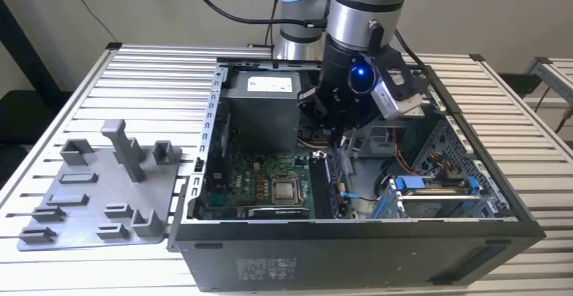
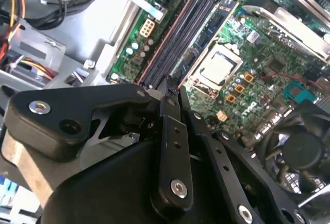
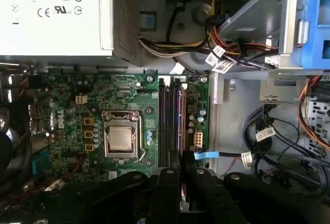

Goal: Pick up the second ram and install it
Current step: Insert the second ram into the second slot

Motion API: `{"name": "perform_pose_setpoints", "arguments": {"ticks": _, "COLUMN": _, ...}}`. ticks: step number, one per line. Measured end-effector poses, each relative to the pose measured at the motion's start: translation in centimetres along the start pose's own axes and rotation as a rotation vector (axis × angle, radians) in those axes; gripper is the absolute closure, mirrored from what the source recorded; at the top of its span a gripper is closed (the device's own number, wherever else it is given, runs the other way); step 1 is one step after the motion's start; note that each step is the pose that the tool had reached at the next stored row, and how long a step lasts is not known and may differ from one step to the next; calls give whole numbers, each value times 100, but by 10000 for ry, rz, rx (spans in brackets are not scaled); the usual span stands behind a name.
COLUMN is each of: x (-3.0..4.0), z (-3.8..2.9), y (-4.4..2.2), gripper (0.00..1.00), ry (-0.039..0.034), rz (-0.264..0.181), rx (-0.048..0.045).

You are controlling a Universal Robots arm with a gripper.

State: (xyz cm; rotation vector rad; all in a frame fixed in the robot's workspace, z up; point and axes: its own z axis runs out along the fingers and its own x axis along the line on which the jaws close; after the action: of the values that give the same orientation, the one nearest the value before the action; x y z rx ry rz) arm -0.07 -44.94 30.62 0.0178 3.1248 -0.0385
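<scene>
arm (image 1: 358, 14) reaching down, jaws apparently closed together.

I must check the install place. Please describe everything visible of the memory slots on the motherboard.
The memory slots are long, narrow, dark plastic channels lying side by side on the green motherboard, beside the CPU socket. Pale latches show at the ends away from the gripper, which hangs over their other end. Contact cannot be judged, nor whether a stick is seated.

Exterior view: high, angled down, whole open computer case (image 1: 358, 242). Both wrist views: close above motherboard (image 3: 103, 105), sharing its processor socket (image 2: 216, 69).
</scene>
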Motion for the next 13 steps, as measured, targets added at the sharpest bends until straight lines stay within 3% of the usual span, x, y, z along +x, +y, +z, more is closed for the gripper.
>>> {"name": "perform_pose_setpoints", "arguments": {"ticks": 13, "x": 26, "z": 202, "y": -2, "gripper": 86, "ry": 30, "rz": -3, "rx": -2}}
